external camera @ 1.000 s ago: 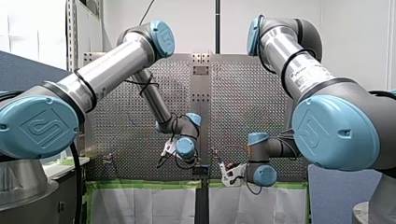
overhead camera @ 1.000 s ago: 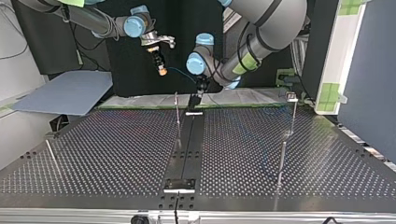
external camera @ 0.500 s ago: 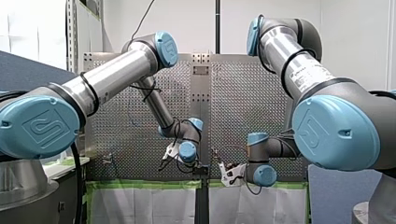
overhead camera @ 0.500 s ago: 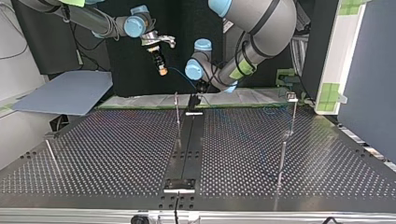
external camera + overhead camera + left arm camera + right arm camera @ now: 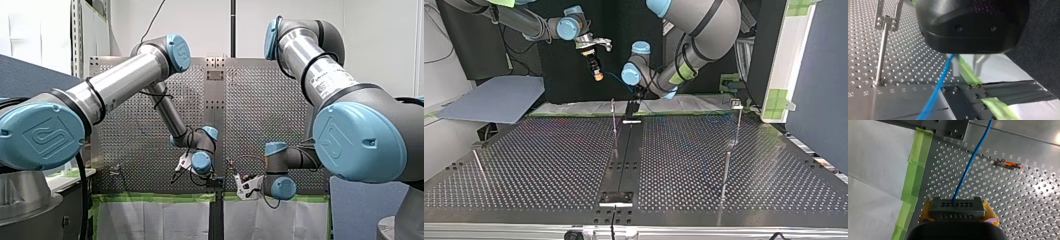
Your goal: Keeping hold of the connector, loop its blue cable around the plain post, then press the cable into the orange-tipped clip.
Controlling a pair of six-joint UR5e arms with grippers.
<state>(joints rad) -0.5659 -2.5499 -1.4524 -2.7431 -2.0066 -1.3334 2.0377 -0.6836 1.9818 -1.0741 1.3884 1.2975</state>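
1. Right gripper was clamped on the connector, yellow pads squeezing either end of the grey block, which sat square across the fingers.
2. Out of the connector's face went the blue cable, running straight ahead of the gripper over the perforated table and on across the dark centre rail.
3. Off to one side of that line stood the orange-tipped clip, near the cable but clearly apart from it.
4. On the cable's other side, green tape edged the table, with a white sheet beyond it.
5. Over to the left gripper: its two metal fingers were spread, with a bare gap between them and nothing clamped there.
6. The blue cable came out from under the black gripper body right by one finger, then ran away over the rail. Whether that finger touched it could not be told.
7. Beside the left gripper a bracket-topped post stood upright on the table, well clear of the cable.
8. In the top view the right gripper hung high in the air, left of the view's middle, connector end pointing down.
9. The left gripper, in the same view, was low at the far end of the rail, close to the table's taped edge.
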